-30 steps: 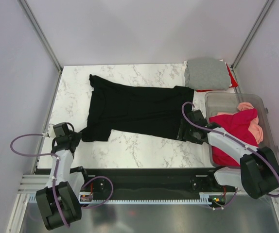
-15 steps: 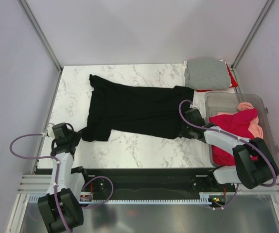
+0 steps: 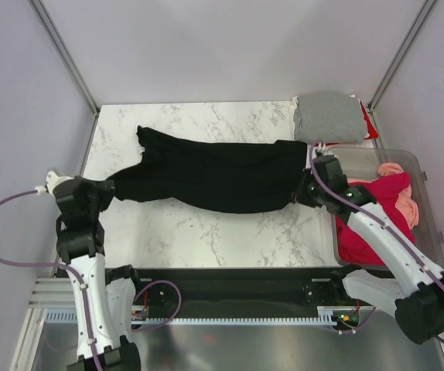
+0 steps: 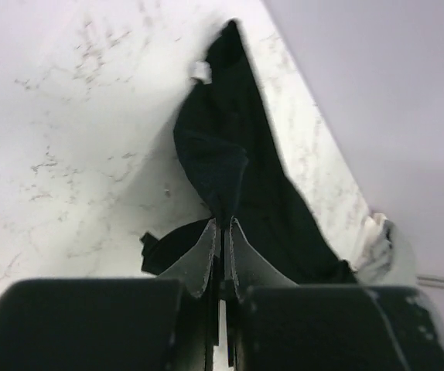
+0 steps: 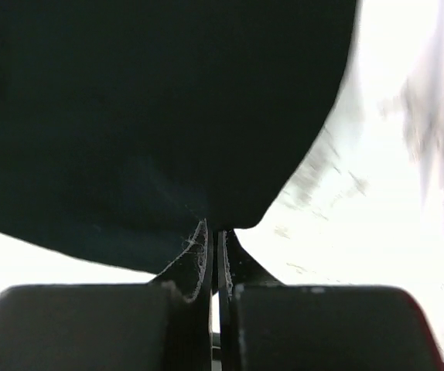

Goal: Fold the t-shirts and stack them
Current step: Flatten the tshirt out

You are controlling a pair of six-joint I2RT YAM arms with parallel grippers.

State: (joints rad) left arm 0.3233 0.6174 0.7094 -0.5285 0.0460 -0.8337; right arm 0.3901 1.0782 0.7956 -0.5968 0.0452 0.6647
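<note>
My left pincer [image 4: 220, 226] and right pincer [image 5: 213, 226] were clamped on the black t-shirt [image 3: 214, 174] at its left and right ends. Within the last second I had begun lifting it off the middle of the surface [image 3: 206, 232] (straightening it before folding, I judged).

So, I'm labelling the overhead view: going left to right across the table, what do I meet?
Left tool → black t-shirt, held between both tools → right tool → clear tub.
</note>
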